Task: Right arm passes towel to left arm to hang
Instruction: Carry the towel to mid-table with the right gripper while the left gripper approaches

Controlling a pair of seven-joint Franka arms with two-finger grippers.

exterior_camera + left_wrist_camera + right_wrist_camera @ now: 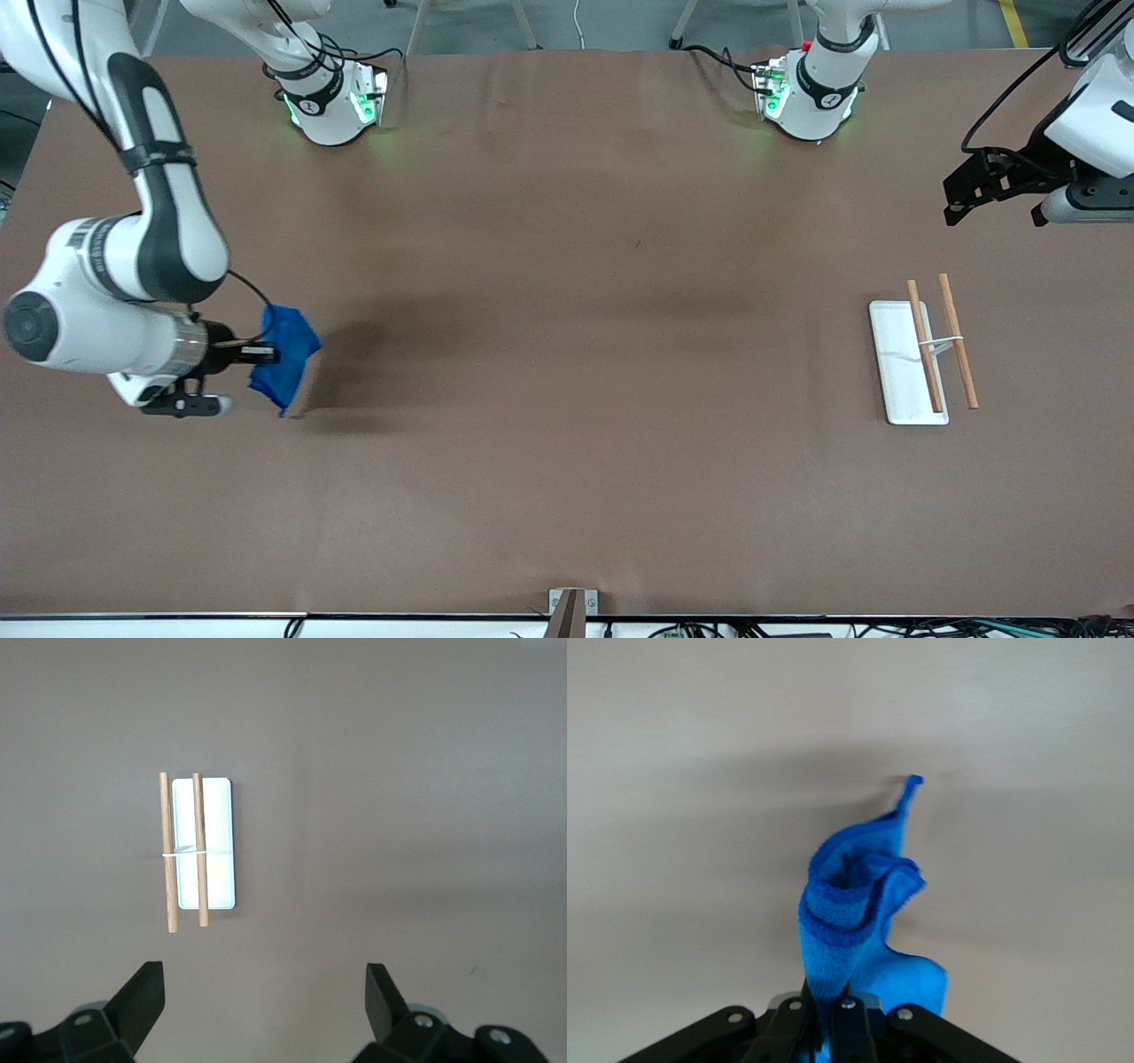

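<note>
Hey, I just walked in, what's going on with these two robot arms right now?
The right tool is shut on a bright blue towel, holding it up off the table at the right arm's end, the cloth hanging bunched from its fingers. The left tool waits open in the air at the left arm's end, over bare table near the white tray with two wooden rods. The handover has not yet happened.

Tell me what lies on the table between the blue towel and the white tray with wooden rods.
Nothing: the front view shows only bare brown table between the bright blue cloth towel and the white rectangular tray.
</note>
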